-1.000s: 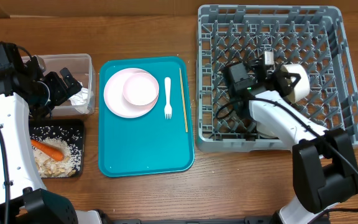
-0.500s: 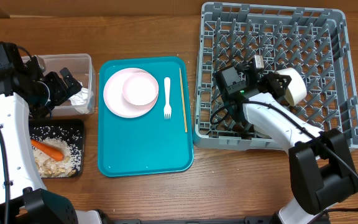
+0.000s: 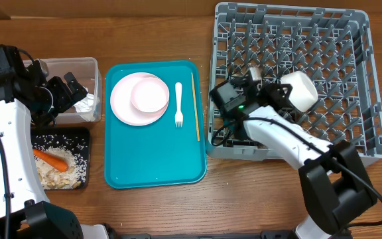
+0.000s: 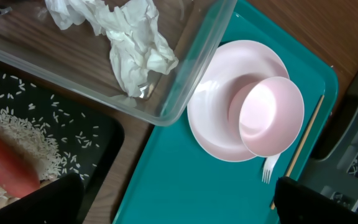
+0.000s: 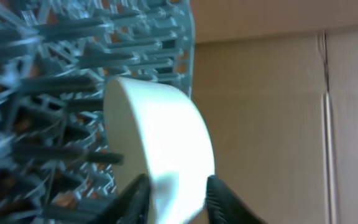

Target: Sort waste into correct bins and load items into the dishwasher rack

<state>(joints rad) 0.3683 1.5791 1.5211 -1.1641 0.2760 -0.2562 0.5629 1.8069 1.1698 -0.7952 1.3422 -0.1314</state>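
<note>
your left tool (image 4: 179,196) hangs wide open over the clear tub (image 4: 188,74). your right tool (image 5: 176,199) straddles the white cup (image 5: 160,130) in the rack (image 5: 55,50); clamped or loose, can't tell.

Desk (image 3: 178,206): brown wood grain.
Dishwasher rack (image 3: 357,40): grey, grid floor.
White bowl (image 3: 300,89) in it.
Serving tray (image 3: 154,159): teal. On it:
- white plate (image 3: 121,106)
- pale pink bowl (image 3: 149,95)
- white fork (image 3: 179,105)
- tan chopstick (image 3: 195,106)

Tub (image 3: 71,61): clear, with white tissue (image 3: 87,103) inside.
Small tray (image 3: 88,156): black, speckled with white rice (image 3: 79,167); orange carrot (image 3: 50,159).
</note>
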